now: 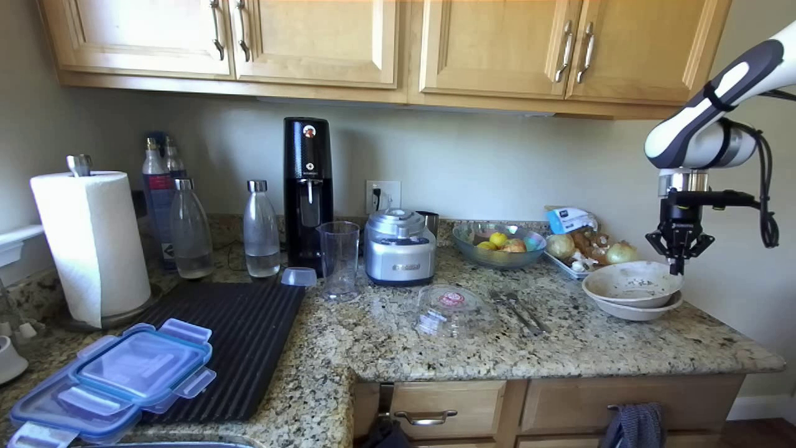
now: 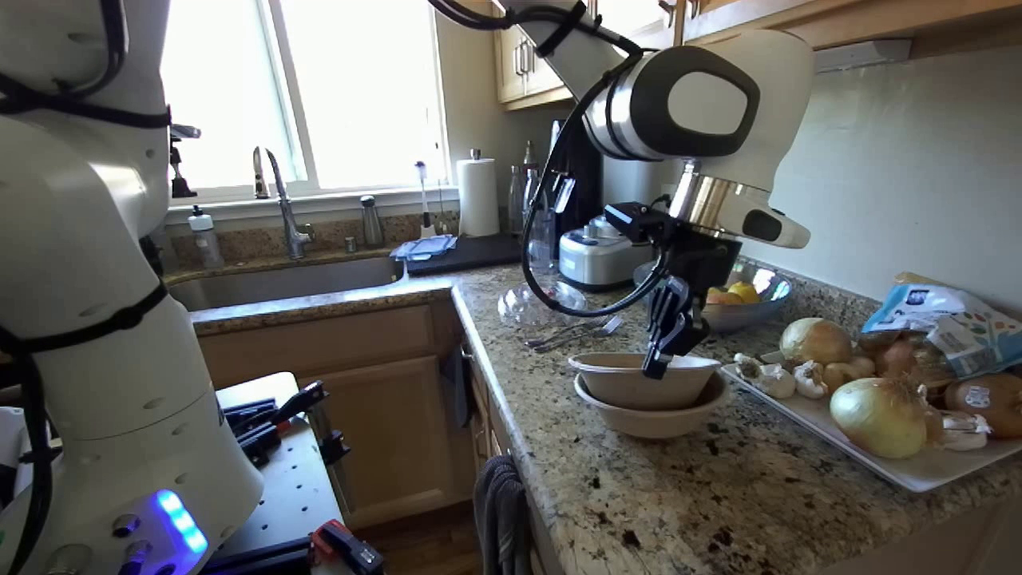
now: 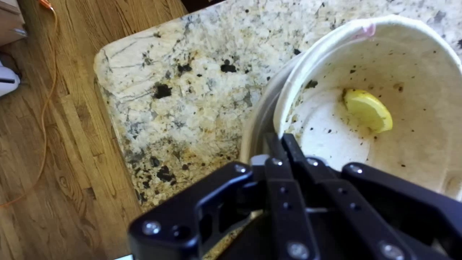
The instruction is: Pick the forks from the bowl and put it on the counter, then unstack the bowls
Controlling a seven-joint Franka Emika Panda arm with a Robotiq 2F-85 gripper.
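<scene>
The upper white bowl (image 1: 631, 301) sits tilted in the lower bowl (image 1: 635, 314) near the counter's right end. In an exterior view the upper bowl (image 2: 627, 385) stands raised on one side within the lower bowl (image 2: 639, 424). My gripper (image 1: 676, 269) points down and is shut on the upper bowl's rim, as the wrist view shows at the fingertips (image 3: 279, 139). The lower bowl's rim (image 3: 252, 135) shows just outside it. A lemon wedge (image 3: 368, 110) and dark specks lie in the upper bowl. The forks (image 1: 521, 314) lie on the granite counter (image 1: 559, 354), left of the bowls.
A tray (image 2: 902, 475) with onions, garlic and a bag stands close behind the bowls. A glass bowl of fruit (image 1: 479, 256), a food processor (image 1: 401, 255) and a clear plastic container (image 1: 451, 314) stand farther along. The counter's end edge (image 3: 104, 90) is near the bowls.
</scene>
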